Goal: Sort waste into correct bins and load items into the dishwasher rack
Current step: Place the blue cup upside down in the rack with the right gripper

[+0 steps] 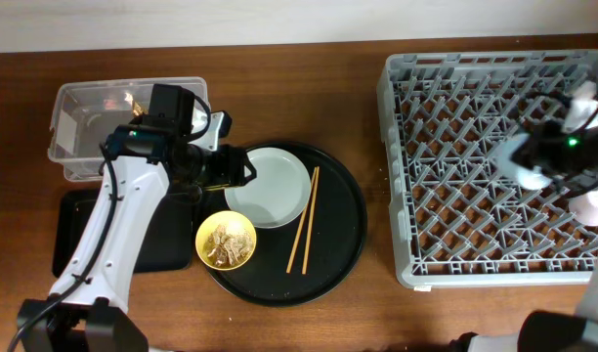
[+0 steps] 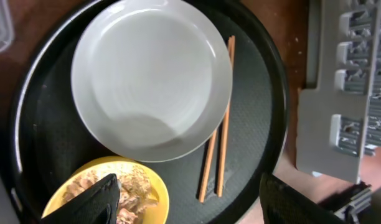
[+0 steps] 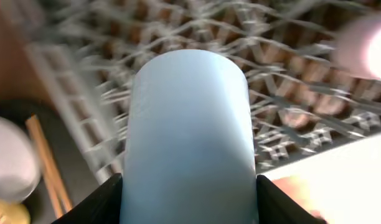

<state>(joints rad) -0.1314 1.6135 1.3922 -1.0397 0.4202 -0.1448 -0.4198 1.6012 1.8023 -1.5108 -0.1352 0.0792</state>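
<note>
Right jaws clamp light-blue cup [image 3: 189,137] over rack [image 1: 455,147], near right edge

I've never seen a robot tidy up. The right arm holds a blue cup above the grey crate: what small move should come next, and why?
Probably lower the blue cup onto the rack and then let go. The right end effector is shut on it, and the rack lies directly beneath.

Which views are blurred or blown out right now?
Right wrist: dishwasher rack smeared by motion blur behind the light-blue cup, pink cup blown out top right. Left wrist: sharp, soft shadow across the plate. Overhead: sharp except for the motion-blurred right gripper.
</note>
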